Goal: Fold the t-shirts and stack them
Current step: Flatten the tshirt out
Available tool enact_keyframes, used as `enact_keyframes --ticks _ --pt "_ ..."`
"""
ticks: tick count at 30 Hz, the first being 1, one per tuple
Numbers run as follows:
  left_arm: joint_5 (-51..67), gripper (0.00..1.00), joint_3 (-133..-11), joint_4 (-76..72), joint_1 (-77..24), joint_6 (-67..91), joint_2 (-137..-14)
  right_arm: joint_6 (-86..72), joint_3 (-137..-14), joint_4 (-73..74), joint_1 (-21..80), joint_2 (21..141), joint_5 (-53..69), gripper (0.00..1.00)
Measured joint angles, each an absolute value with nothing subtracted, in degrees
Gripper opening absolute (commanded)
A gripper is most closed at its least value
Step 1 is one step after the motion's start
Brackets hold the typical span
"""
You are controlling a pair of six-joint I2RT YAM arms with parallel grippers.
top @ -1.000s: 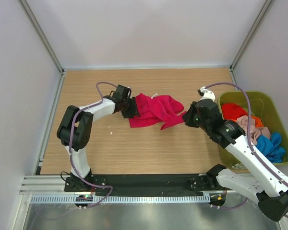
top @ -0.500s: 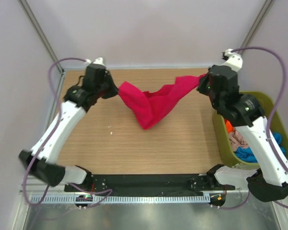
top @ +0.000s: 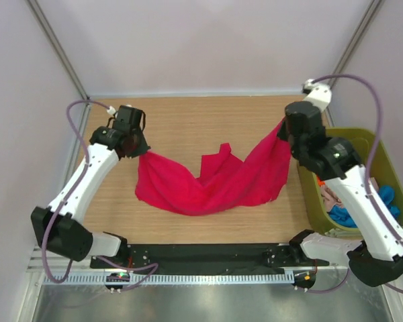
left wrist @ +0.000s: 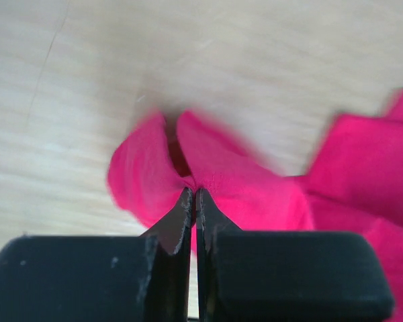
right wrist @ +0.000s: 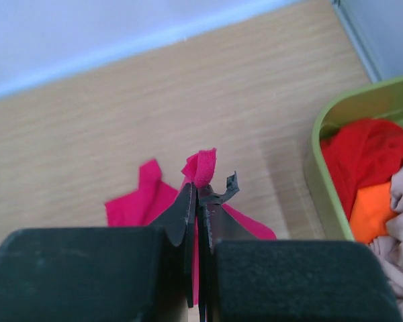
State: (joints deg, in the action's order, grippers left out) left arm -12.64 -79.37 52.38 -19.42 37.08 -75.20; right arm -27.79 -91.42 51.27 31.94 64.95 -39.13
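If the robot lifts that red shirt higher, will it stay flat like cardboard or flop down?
Probably flop: pinched at two ends by the left gripper and right gripper, the red shirt sags in the middle toward the table. It seems light, since small pinches carry it. It likely won't roll, just crumple.
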Motion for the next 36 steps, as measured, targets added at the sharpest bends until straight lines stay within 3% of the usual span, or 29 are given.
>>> enact_keyframes --ticks 2,4,6,7,11,12,17,21,25,36 --pt "-12.6 0.01 -74.4 52.3 -17.2 37.2 -78.6 -28.4 -83.9 49.8 31.9 64.8 -37.0 0.01" --pt "-13.4 0.11 -70.0 52.2 -15.5 37.3 -79.9 -29.0 -76.4 48.7 31.9 64.2 -34.3 0.01" --pt "-15.0 0.25 -66.5 53.1 -14.3 37.4 -79.8 -29.8 -68.7 48.4 31.9 63.0 -30.0 0.01" --pt "-16.1 0.4 -65.6 53.2 -13.9 37.3 -79.7 -30.2 -65.4 48.3 31.9 62.2 -27.9 0.01" --pt "-19.0 0.69 -65.1 52.0 -13.5 36.3 -78.1 -32.1 -54.7 47.0 31.9 56.2 -21.3 0.01" --pt "-18.8 0.72 -65.2 51.0 -13.5 35.5 -77.5 -32.2 -53.8 47.0 31.9 55.4 -20.7 0.01" --pt "-12.7 0.75 -70.4 48.2 -13.5 30.0 -81.5 -33.3 -51.2 46.4 31.9 52.3 -18.1 0.01" --pt "-10.7 0.73 -82.6 48.1 -13.5 26.0 -97.5 -33.4 -51.2 44.4 31.9 52.2 -16.6 0.01" --pt "-8.9 0.73 -81.8 48.3 -13.5 23.9 -106.0 -33.4 -51.2 42.6 31.9 53.1 -15.2 0.01" --pt "-11.4 0.64 -84.1 51.4 -11.4 22.3 -108.4 -32.9 -51.2 38.6 31.9 55.5 -11.9 0.01"
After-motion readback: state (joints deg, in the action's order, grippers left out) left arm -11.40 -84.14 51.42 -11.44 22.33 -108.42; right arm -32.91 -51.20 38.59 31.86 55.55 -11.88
